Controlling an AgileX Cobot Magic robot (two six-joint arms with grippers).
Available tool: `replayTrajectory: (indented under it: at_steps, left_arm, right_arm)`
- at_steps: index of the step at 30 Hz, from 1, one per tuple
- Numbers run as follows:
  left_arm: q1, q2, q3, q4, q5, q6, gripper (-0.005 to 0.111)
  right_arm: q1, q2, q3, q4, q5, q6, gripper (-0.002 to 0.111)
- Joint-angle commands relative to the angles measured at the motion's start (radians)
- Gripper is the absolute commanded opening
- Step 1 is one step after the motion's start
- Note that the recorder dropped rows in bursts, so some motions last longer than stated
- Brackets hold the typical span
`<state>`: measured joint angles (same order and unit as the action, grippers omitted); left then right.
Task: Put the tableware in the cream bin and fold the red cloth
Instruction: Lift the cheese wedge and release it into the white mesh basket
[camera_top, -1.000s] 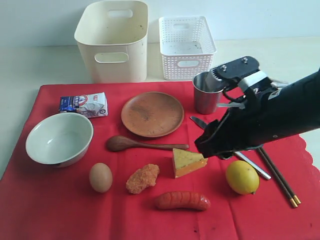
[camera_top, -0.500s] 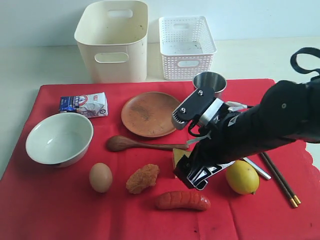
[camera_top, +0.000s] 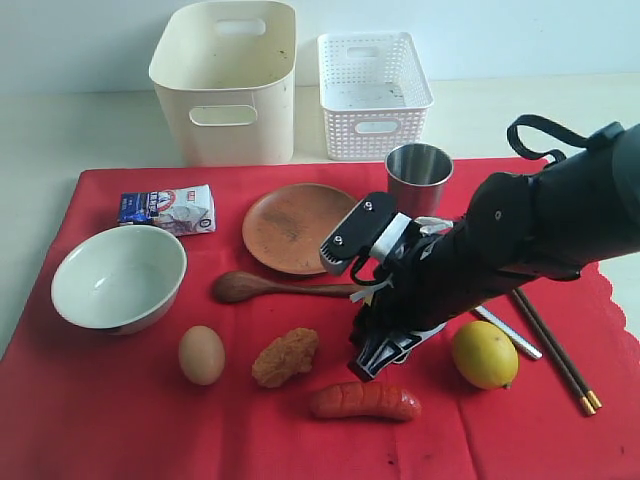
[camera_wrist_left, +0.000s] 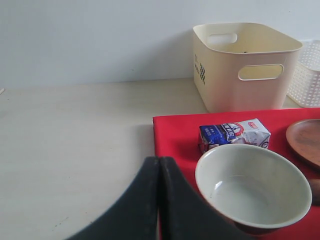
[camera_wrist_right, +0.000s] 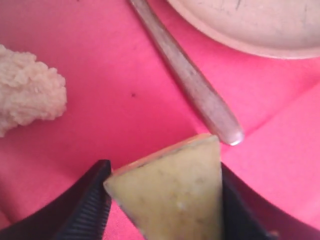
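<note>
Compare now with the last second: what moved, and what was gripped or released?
The right gripper swung from beside the steel cup down to the cheese wedge and now straddles it. The wedge is now clamped. Nothing was lifted or released. The bowl, plate and spoon stayed put.

We see red cloth (camera_top: 120, 420) spread flat, scalloped edge on exterior view's right. Cream bin (camera_top: 225, 135) upright just behind cloth's far edge, open top up. On cloth we note:
- pale green-white bowl (camera_top: 118, 277) upright, left side
- round brown wooden plate (camera_top: 290, 225) mid-back
- brown wooden spoon (camera_top: 250, 287) just before plate, bowl end leftward
- steel cup (camera_top: 418, 175) upright, beside plate
- steel knife (camera_top: 508, 333) and dark gold-tipped chopsticks (camera_top: 560, 362) on right, partly hidden
</note>
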<state>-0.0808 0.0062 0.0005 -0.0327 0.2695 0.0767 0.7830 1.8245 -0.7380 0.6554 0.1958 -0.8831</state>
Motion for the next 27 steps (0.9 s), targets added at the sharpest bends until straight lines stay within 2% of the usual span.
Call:
replayTrajectory:
  at_steps: [1, 3, 7, 9, 15, 21, 27]
  left_arm:
    - [0.001, -0.006, -0.001, -0.01, -0.003, -0.003, 0.001]
    - [0.001, -0.006, -0.001, -0.01, -0.003, -0.003, 0.001]
    - [0.001, -0.006, -0.001, -0.01, -0.003, -0.003, 0.001]
    - [0.001, -0.006, -0.001, -0.01, -0.003, -0.003, 0.001]
    - [0.001, -0.006, -0.001, -0.01, -0.003, -0.003, 0.001]
    - [0.001, -0.006, -0.001, -0.01, -0.003, -0.003, 0.001]
    - [0.001, -0.006, -0.001, -0.01, -0.003, -0.003, 0.001]
  right_arm:
    - [0.002, -0.045, -0.008, -0.008, 0.0, -0.007, 0.014]
    - [0.002, -0.1, -0.008, -0.008, 0.0, -0.007, 0.0]
    - [0.002, -0.226, -0.008, -0.001, -0.012, 0.013, 0.0]
    - [0.002, -0.282, -0.008, -0.001, -0.075, 0.015, 0.0]
    - [0.002, -0.319, -0.013, -0.001, -0.471, 0.107, 0.0]
    - [-0.006, -0.159, -0.199, -0.001, -0.583, 0.071, 0.0]
    - [-0.093, 0.069, -0.424, 0.027, -0.571, 0.085, 0.0]
